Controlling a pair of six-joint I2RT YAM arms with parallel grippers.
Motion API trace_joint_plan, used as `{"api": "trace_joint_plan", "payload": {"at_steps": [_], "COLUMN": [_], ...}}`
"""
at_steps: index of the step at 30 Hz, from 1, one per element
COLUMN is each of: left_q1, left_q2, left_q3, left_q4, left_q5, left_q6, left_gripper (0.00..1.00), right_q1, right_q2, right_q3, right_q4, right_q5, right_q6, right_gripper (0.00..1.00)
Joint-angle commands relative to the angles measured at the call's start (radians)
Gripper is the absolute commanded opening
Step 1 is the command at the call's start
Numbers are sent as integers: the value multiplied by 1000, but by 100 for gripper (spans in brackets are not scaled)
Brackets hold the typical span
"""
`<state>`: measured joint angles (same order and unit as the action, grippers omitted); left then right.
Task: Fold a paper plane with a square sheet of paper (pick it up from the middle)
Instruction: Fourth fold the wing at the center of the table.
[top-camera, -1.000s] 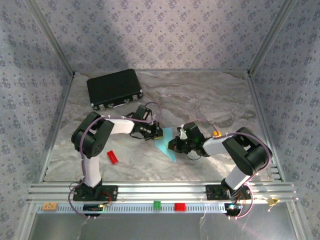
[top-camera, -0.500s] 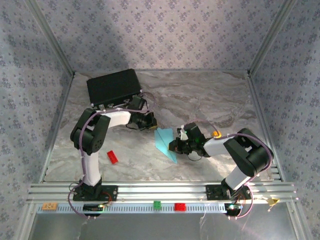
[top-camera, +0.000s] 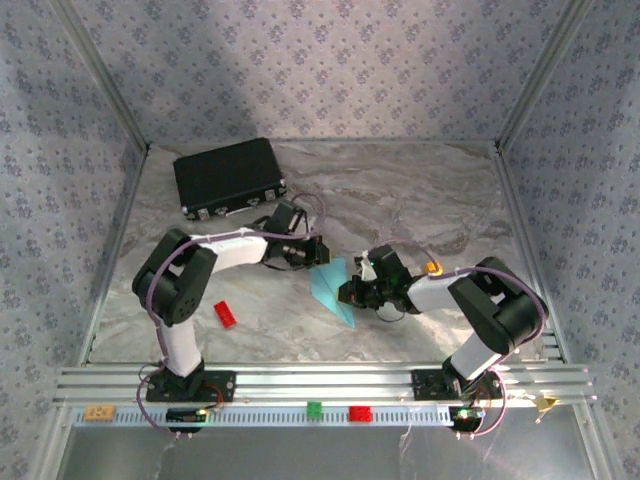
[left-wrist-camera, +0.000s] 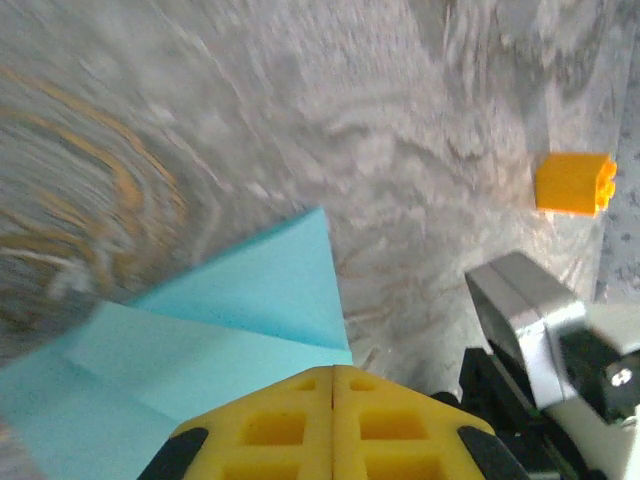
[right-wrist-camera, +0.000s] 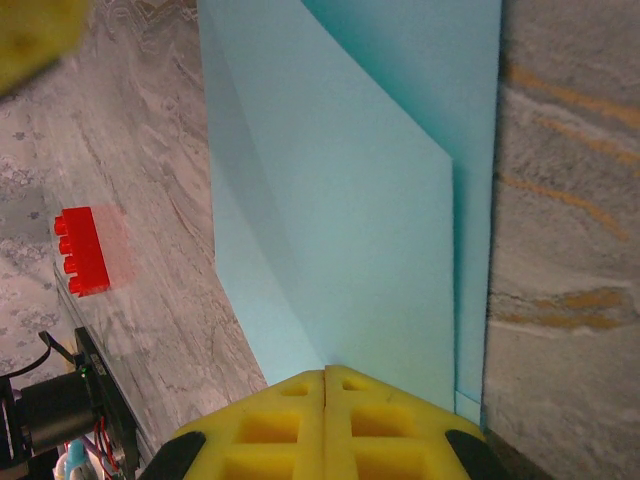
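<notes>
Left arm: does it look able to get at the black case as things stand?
Probably yes: bare table lies between the left fingers and the black case.

Black case (top-camera: 229, 176) and red brick (top-camera: 224, 314) leftward

3 things lie apart: black case (top-camera: 229, 176), red brick (top-camera: 224, 313), orange brick (left-wrist-camera: 572, 183).

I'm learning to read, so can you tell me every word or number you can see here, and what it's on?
There is no text here that can be read.
The black case has pale specks along its front edge, too small to tell whether any are writing.
The blue paper, the red brick and the orange block carry no writing.
</notes>
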<state>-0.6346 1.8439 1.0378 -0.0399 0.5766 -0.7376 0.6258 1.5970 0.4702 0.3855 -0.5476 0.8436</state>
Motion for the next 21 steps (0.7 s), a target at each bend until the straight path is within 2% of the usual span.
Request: {"api": "trace_joint_plan", "payload": {"at_steps": [1, 7, 14, 21], "left_q1": [2, 28, 107, 132], "left_q2": [53, 108, 141, 105], "left_q3": [-27, -27, -15, 2], "left_q4": [70, 67, 40, 41], "left_q5": [61, 42, 22, 25], "left_q6": [-30, -8, 35, 20], "left_gripper": [6, 5, 5, 6], "right_q1": [-7, -7, -8, -10], "right_q2": [17, 14, 14, 18], "right_q3": [-30, -36, -42, -45], "right_q4": [-163, -160, -154, -142], "right_q5": [31, 34, 32, 29], "right_q6": [-25, -25, -24, -23], "right_gripper": [0, 0, 0, 0]}}
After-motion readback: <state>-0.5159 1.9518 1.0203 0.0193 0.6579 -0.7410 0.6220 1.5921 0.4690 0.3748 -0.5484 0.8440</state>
